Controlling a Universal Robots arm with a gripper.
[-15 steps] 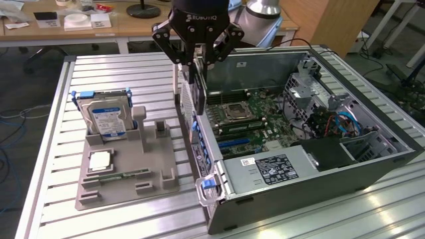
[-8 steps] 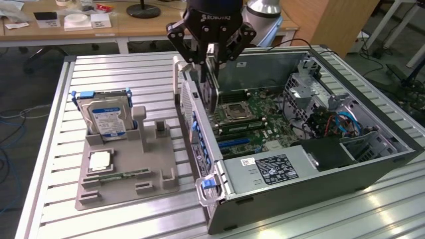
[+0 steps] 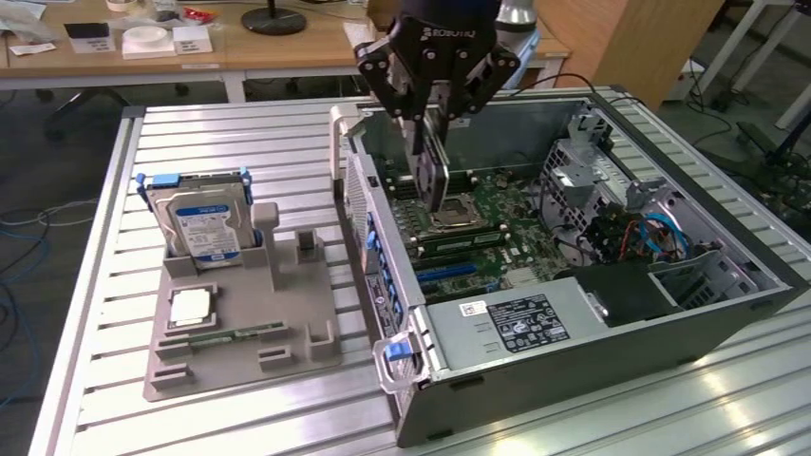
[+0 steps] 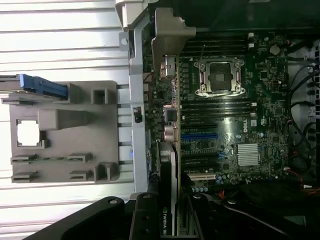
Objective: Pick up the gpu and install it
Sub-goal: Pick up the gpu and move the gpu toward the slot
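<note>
My gripper (image 3: 438,119) hangs over the open computer case (image 3: 747,275), shut on the gpu (image 3: 432,176). The gpu is a thin dark card that hangs edge-down from the fingers, its lower end still well above the motherboard (image 3: 507,237). In the wrist view the gpu (image 4: 168,190) is seen edge-on between the black fingers (image 4: 145,222). Its silver end bracket (image 4: 170,35) hangs in mid-air, above the motherboard.
On the slatted metal table, at the exterior view's left, a grey fixture tray (image 3: 298,313) holds an upright hard drive (image 3: 203,223), a CPU chip (image 3: 190,306) and a memory stick (image 3: 222,334). The case holds a power supply (image 3: 533,318), a drive cage and cables (image 3: 647,233).
</note>
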